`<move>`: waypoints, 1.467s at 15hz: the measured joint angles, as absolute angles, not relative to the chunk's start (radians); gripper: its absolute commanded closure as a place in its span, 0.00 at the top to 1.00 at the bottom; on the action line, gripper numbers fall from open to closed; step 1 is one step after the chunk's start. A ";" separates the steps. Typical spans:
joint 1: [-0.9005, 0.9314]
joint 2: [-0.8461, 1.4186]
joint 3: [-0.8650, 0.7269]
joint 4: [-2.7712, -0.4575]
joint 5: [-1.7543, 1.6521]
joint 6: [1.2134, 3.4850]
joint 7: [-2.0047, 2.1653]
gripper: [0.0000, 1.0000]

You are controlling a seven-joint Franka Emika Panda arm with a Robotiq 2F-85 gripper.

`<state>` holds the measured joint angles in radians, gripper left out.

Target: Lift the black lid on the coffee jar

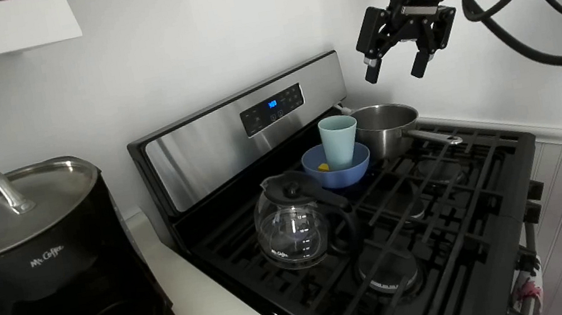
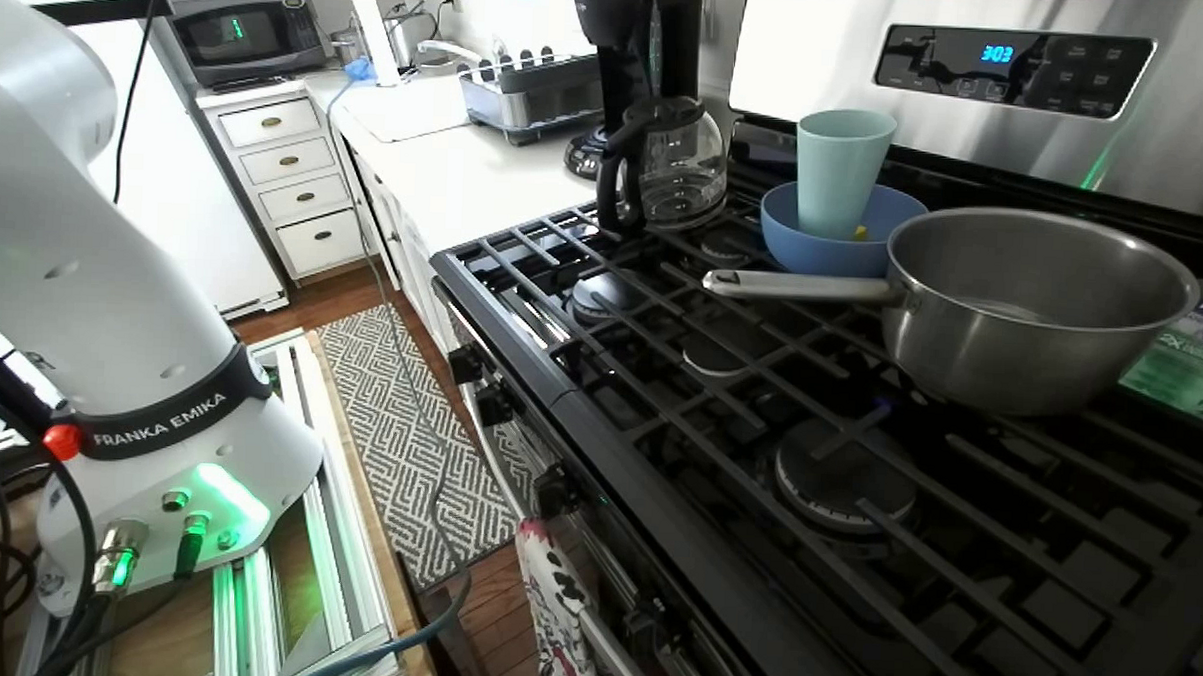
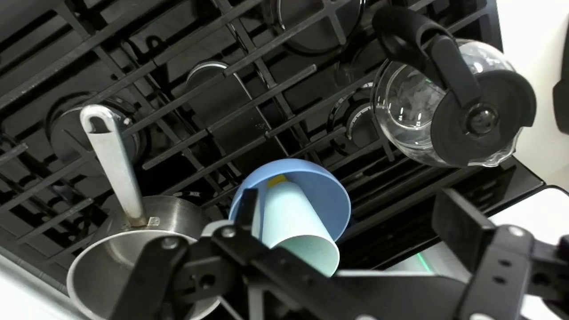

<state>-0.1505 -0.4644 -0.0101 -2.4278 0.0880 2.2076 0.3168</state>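
Note:
The coffee jar (image 1: 285, 238), a rounded clear glass carafe with a black handle, stands upright on the stove grate near the counter side. Its round black lid (image 1: 294, 186) lies flat over the mouth in both exterior views. In the wrist view the lid (image 3: 506, 115) shows from above at the upper right, with the glass jar (image 3: 402, 111) under it. High above the stove, over the pot's end and well apart from the jar, hangs my gripper (image 1: 397, 70). Its fingers are spread wide, with nothing held between them.
A teal cup (image 1: 339, 140) leans in a blue bowl (image 1: 338, 178) between the jar and a steel pot (image 2: 1021, 363) with a long handle. The black coffee machine (image 1: 47, 284) is on the counter beside the stove. The stove's back panel (image 1: 202, 158) rises behind the jar.

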 measured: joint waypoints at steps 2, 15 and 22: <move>-0.150 -0.443 0.007 -2.412 0.059 2.218 0.319 1.00; -0.123 -0.391 0.048 -2.379 0.031 2.211 0.318 1.00; -0.046 -0.372 0.120 -2.375 0.033 2.290 0.354 1.00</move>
<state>-0.0462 -0.3716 0.1203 -2.3754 0.0328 2.2902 0.3536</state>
